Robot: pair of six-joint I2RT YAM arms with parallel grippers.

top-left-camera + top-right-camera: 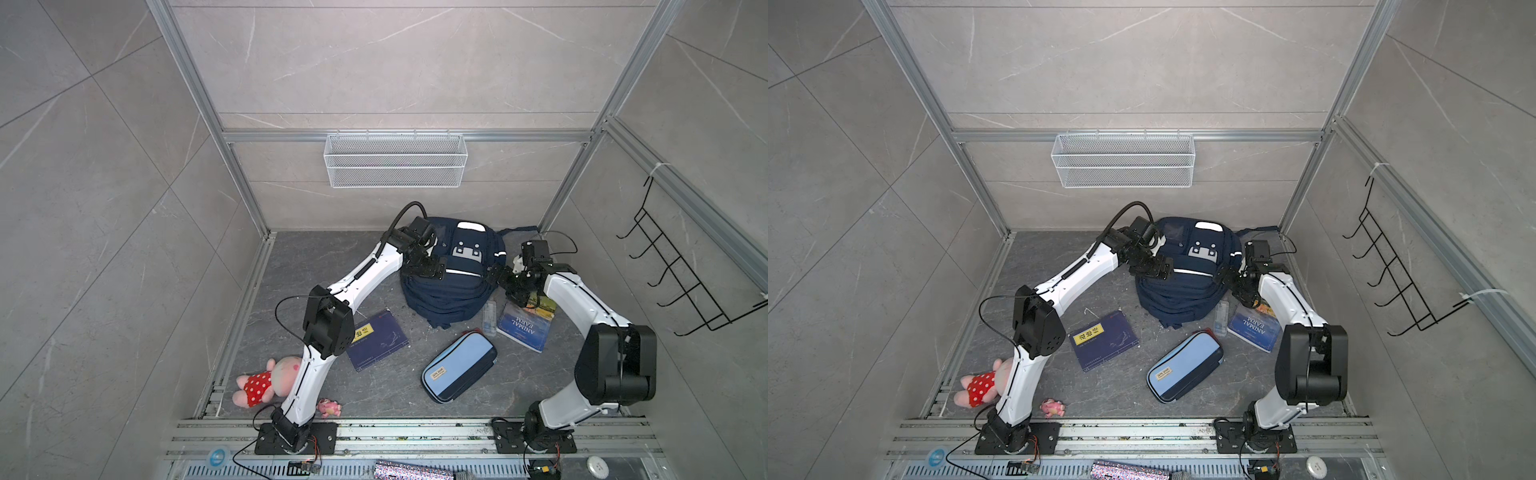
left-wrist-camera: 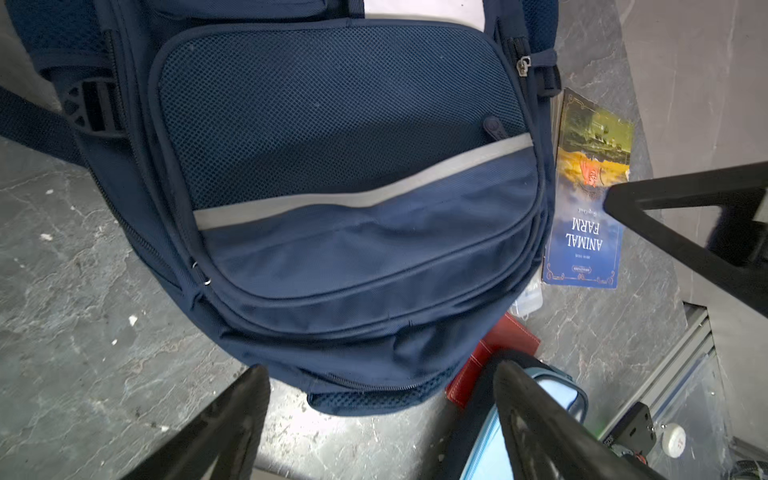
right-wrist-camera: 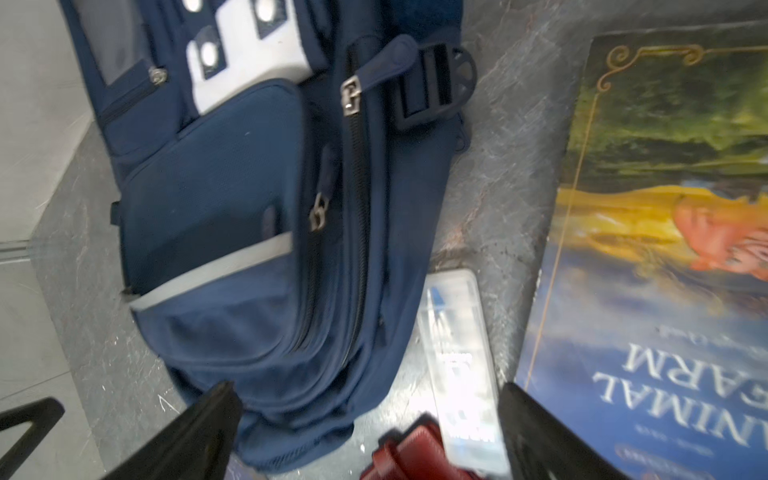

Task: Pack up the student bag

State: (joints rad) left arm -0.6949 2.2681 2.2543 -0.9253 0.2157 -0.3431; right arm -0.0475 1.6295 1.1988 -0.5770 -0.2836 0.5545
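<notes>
Flanking student bag (image 1: 449,299), left fingers (image 2: 232,415), right fingers (image 3: 199,424) apart; book (image 1: 525,324) titled "ANIMAL FARM".

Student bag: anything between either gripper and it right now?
Nothing visible. The left gripper and right gripper, both open, hang just above the student bag with only air between. The clear case and Animal Farm book lie beside the bag on the right gripper's side, off the path.
</notes>
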